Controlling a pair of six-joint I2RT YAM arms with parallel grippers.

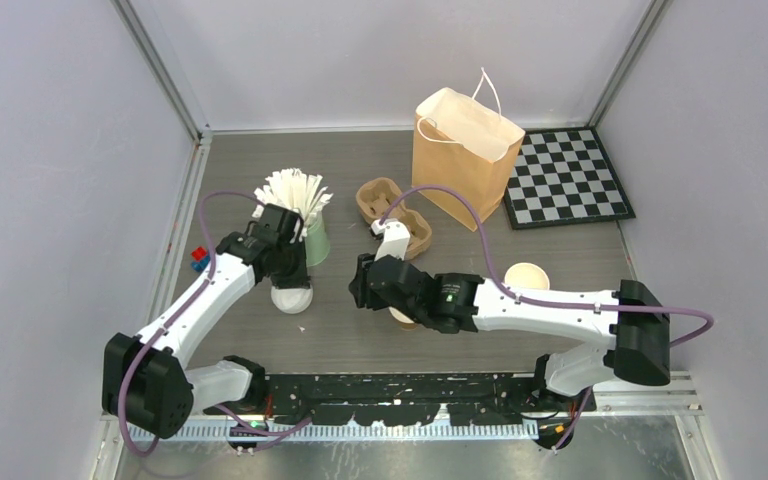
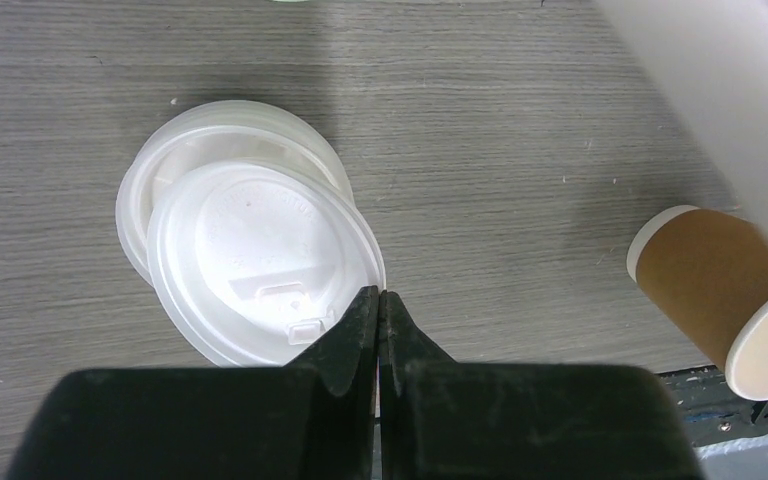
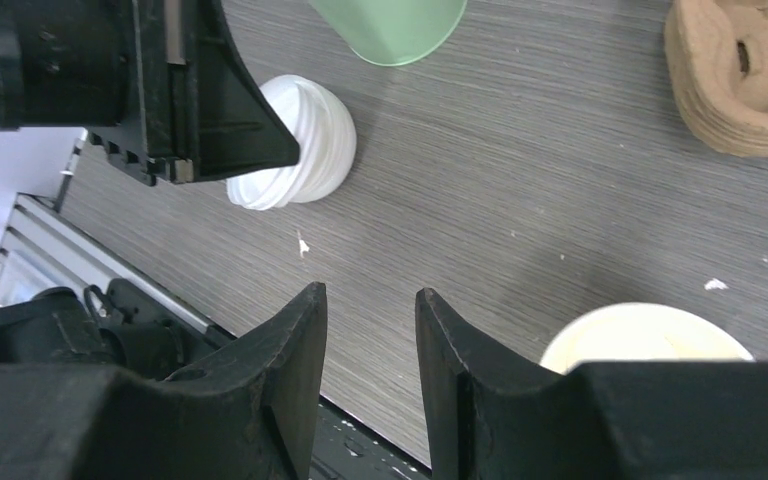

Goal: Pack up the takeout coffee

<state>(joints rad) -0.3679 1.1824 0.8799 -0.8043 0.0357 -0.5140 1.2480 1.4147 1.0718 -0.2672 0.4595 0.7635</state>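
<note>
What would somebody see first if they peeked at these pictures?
Probably the tall brown paper bag standing open at the back of the table, with a black-and-white checkerboard right beside it. Nearer the front, the left gripper is pinched shut at the edge of a stack of white lids.

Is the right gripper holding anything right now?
No, the right gripper is open, with only bare table showing between its fingers.

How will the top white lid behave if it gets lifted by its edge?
The top lid looks thin and glossy, so probably light, flexible and slippery. It sits askew on the lid below, so that one may drag along.
</note>
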